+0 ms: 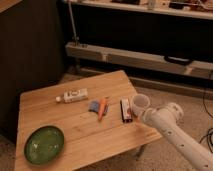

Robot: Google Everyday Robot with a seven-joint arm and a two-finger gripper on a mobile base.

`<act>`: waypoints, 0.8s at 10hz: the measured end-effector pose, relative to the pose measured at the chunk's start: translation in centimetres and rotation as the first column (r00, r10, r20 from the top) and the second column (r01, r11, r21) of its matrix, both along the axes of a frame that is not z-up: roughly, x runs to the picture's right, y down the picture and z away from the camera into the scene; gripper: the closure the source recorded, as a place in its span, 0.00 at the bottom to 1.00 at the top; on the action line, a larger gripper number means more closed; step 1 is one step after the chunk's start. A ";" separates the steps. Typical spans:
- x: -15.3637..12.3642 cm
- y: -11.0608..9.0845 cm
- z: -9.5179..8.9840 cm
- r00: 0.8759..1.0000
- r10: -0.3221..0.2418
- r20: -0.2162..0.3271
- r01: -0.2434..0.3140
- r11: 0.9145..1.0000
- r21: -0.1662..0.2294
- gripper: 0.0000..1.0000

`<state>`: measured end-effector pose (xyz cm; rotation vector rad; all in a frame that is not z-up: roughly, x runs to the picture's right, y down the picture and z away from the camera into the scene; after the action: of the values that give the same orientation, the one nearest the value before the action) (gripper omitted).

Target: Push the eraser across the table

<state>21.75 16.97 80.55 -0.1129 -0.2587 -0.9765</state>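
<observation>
The eraser [125, 109], a small dark bar with white and reddish markings, lies flat on the light wooden table [75, 130] near its right edge. My white arm reaches in from the lower right. Its gripper [141, 118] is shut and sits just right of the eraser's near end, next to a white cup [140, 102]. I cannot tell whether the gripper touches the eraser.
An orange stick [102, 107] lies over a small blue piece [94, 105] left of the eraser. A white bottle [73, 95] lies on its side further left. A green plate [44, 144] sits at the front left corner. A dark cabinet and a metal rail stand behind.
</observation>
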 end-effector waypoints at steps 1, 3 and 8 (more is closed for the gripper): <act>0.6 0.8 0.5 1.000 0.026 0.014 -0.026 1.000 -0.009 1.00; 0.6 1.9 1.4 0.995 0.079 0.059 -0.077 0.996 -0.038 1.00; -0.8 2.2 1.8 0.972 0.137 0.191 -0.140 0.990 0.002 1.00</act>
<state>20.93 19.13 82.36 0.0133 -0.4293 -0.8502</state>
